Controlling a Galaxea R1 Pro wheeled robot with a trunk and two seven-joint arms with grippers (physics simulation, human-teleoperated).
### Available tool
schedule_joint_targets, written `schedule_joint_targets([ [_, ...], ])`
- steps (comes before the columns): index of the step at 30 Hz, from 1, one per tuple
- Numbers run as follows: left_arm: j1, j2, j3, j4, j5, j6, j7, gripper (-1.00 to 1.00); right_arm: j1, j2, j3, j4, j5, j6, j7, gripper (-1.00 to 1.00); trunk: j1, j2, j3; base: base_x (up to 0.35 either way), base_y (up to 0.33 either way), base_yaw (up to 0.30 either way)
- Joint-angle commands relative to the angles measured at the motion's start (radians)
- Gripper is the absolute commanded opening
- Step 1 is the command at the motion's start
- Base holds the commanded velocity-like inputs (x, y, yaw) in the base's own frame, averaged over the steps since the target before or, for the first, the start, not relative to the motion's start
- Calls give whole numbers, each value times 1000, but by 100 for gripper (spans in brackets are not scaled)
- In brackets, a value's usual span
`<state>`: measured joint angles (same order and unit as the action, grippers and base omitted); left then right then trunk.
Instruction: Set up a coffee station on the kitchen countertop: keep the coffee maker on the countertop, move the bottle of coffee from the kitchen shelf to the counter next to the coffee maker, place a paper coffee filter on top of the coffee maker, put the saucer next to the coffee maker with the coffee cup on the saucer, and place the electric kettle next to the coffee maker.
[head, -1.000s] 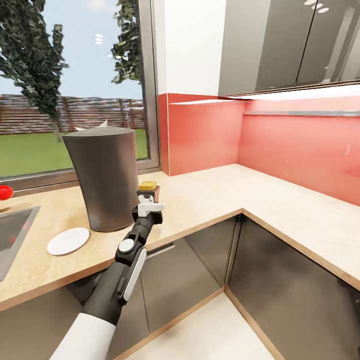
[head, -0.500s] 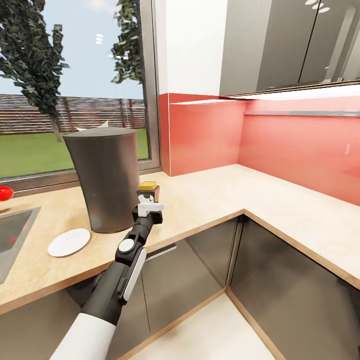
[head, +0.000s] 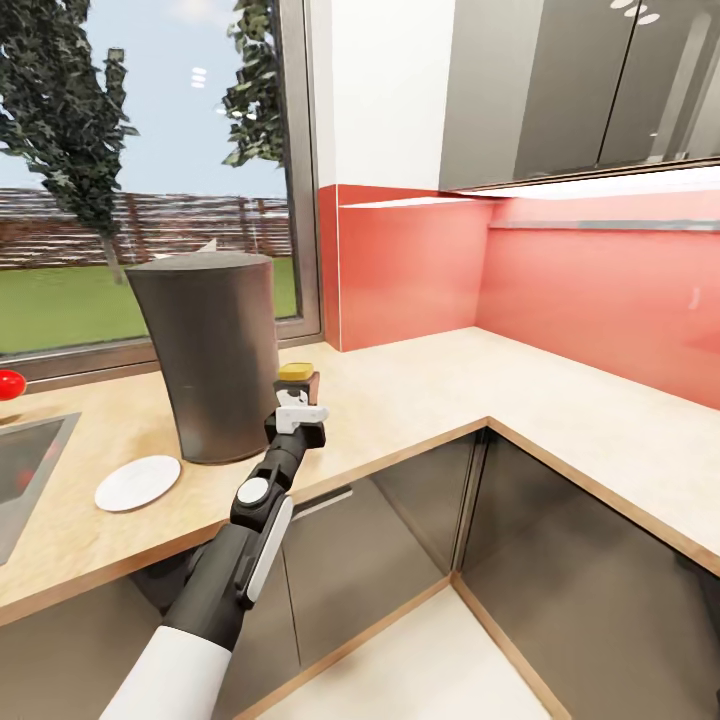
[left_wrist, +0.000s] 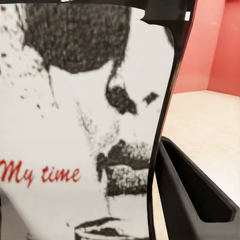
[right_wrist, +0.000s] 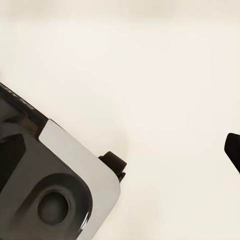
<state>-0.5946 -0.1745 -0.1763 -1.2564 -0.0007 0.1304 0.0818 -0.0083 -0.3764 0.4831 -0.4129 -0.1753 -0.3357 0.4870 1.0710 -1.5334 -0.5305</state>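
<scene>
My left gripper (head: 296, 405) is out over the counter edge, clamped around the bottle of coffee (head: 297, 383). In the left wrist view the white label (left_wrist: 85, 125) with "My time" printed on it takes up almost everything, with one black finger (left_wrist: 192, 192) alongside it. From the head view the jar sits low over the kitchen countertop (head: 420, 390), just beside the coffee maker (head: 212, 355), but I honestly can't tell whether the base is touching the wood yet.

That's my main worry. If I let go while it's hanging a bit above the surface, it could drop, tip, and roll toward the front edge. It's also tight against the machine's wall, so a sloppy pull-back could drag the jar along or knock it sideways.

My right gripper: can't say whether it's open. The right wrist view gives me pale floor, part of the robot's dark body and a sliver of finger (right_wrist: 232, 147).

Further left on the worktop the saucer (head: 137, 483) lies flat and bare, no cup on it. Something white pokes up from the top of the coffee maker (head: 205, 245), probably the paper filter, though it's too small to swear to. The sink (head: 25, 470) is at the far left, and I can't see anything in the part that's visible.
</scene>
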Motion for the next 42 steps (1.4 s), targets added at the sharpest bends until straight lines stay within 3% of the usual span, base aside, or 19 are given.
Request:
schedule_joint_targets([
  [1,-1,0,-1,-1,-2,6,4,-100,-1,-1,6,0,-10,-2,2,100,0,-1,-1,0,0,0],
  [13,-1,0,-2,-2,-2,8,4,-100,-1,-2,6,0,-10,-2,2,100,23,-43,-20,0,0,0],
  [19,-1,0,-2,-3,-2,8,4,-100,-1,-2,6,0,-11,-2,2,100,23,-43,-20,0,0,0],
  [23,-1,0,-2,-3,-2,8,4,-100,-1,-1,6,0,-10,-2,2,100,38,-71,-32,0,0,0],
  [42,-1,0,-2,-4,-2,8,4,-100,-1,-2,8,0,-10,-2,4,100,54,-99,-45,0,0,0],
])
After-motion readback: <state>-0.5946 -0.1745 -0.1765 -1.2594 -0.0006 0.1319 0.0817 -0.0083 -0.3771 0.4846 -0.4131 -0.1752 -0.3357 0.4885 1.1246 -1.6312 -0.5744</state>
